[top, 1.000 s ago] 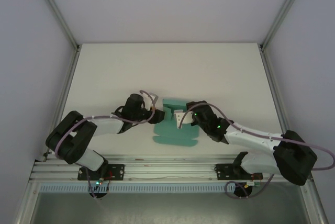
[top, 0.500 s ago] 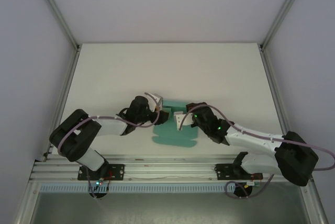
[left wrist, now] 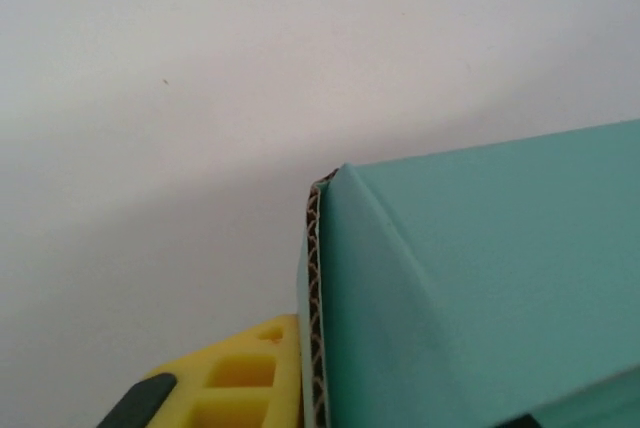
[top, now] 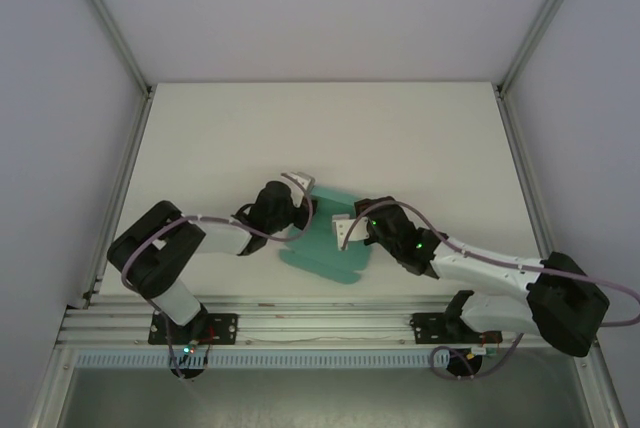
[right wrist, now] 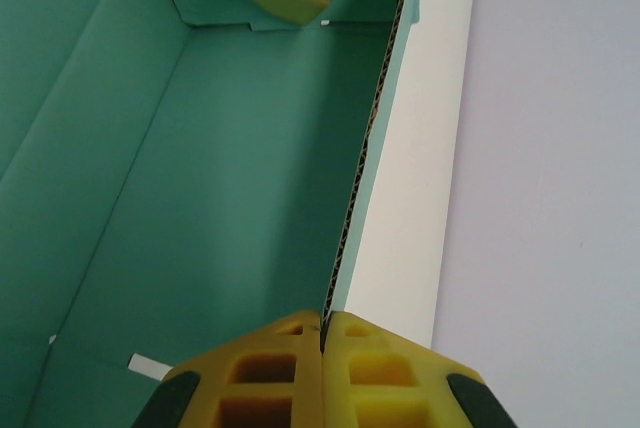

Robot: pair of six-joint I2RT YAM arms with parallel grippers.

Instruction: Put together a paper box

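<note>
The paper box (top: 322,248) lies half-formed on the tabletop (top: 420,138), at its near middle between the two arms. The right gripper (right wrist: 322,340) is clenched on the top edge of one raised side wall, its yellow pads (right wrist: 350,331) meeting across the corrugated card. The left gripper (top: 303,206) looks clamped on the wall at the box's far-left corner. To fold cleanly, I judge both should hold their walls upright and move together, turning each about its crease rather than pulling, since thin card can buckle or slip from so shallow a pinch.
</note>
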